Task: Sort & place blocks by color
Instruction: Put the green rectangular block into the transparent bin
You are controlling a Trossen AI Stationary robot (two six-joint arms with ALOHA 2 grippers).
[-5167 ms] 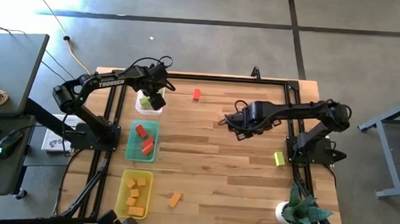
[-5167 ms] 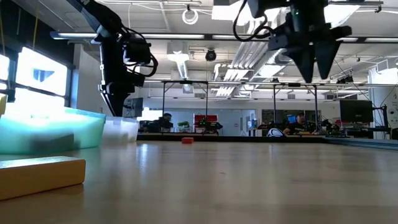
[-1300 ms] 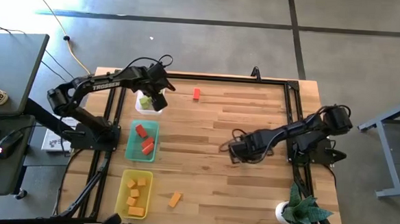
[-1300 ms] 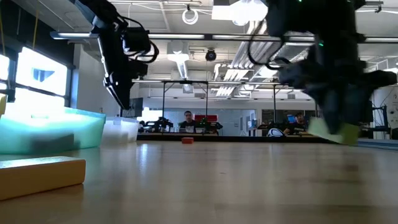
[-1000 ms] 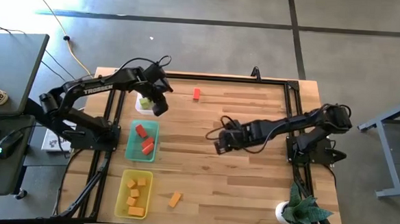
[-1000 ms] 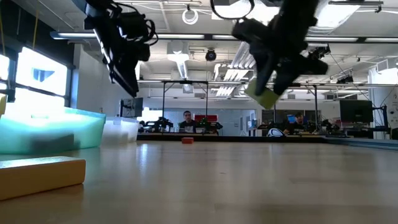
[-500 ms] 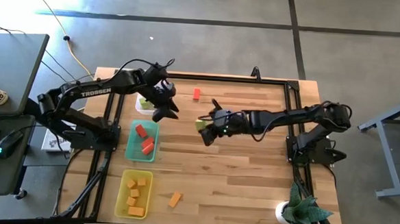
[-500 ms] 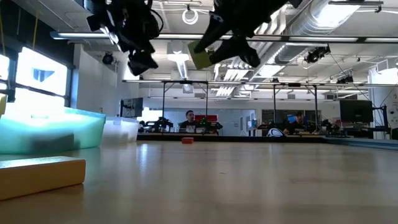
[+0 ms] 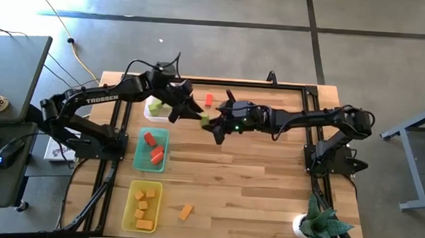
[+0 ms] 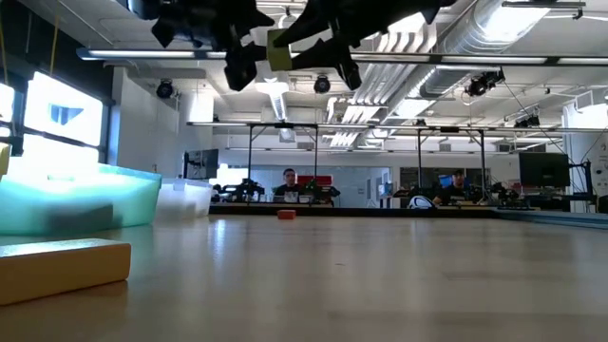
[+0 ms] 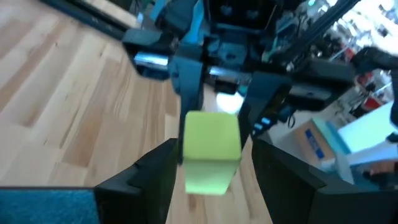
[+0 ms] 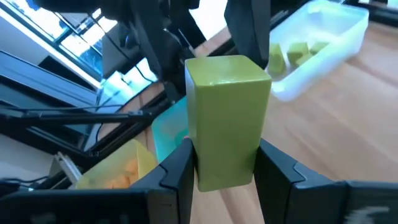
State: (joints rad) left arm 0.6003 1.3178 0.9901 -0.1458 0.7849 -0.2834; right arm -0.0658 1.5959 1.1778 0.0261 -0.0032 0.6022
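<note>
Wooden table [image 9: 267, 180]: right gripper [image 9: 211, 126] clamps yellow-green block [image 9: 205, 120] near clear tray [image 9: 155, 110]; left gripper [image 9: 187, 110] spread, empty, flanking block.

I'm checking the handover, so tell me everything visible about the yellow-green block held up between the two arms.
The yellow-green block is a short solid bar, smooth and matte like painted wood or plastic, taller than it is wide. It is held upright in the air above the table, clamped between the fingers of the right tool at its lower part. The left tool faces it with fingers open on either side; whether they touch it cannot be told. In the high view the block hangs just right of the clear tray.
</note>
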